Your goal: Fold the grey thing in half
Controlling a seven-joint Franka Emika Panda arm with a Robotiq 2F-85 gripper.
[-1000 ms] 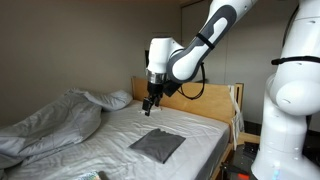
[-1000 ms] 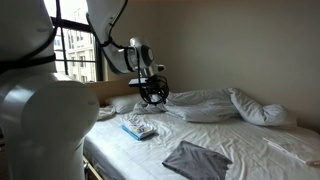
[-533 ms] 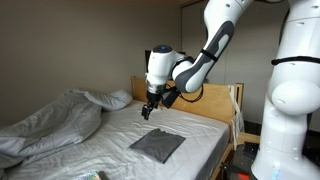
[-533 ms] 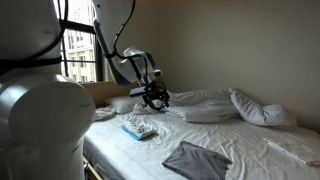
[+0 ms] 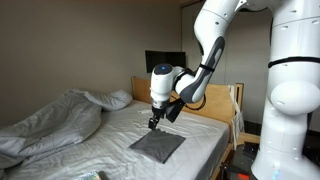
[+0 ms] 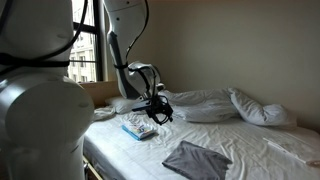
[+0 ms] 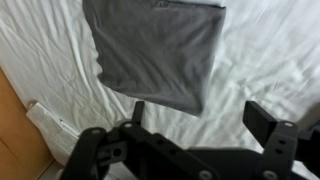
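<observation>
Grey thing [image 7: 155, 50] of matt cloth (softly creased); sheet [image 7: 262, 48] of wrinkled white fabric; wooden headboard [image 5: 222, 101].

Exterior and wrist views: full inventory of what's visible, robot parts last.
grey thing: 1, dark charcoal grey, lying flat on the sheet near the bed's near edge
sheet: 1, whitish, covering the mattress
blanket: 1, light grey, rumpled in a heap on one side of the bed
pillow: 1, pale, at the head of the bed
headboard: 1, light wood, against the wall
small item: 1, blue and white, on the sheet; cannot tell what it is
window: 1, bright, beside the bed
dark panel: 1, black, on the wall above the headboard
robot arm: 1, white, reaching over the bed
claw: 1, black, open, above the bed, holding nothing
</observation>
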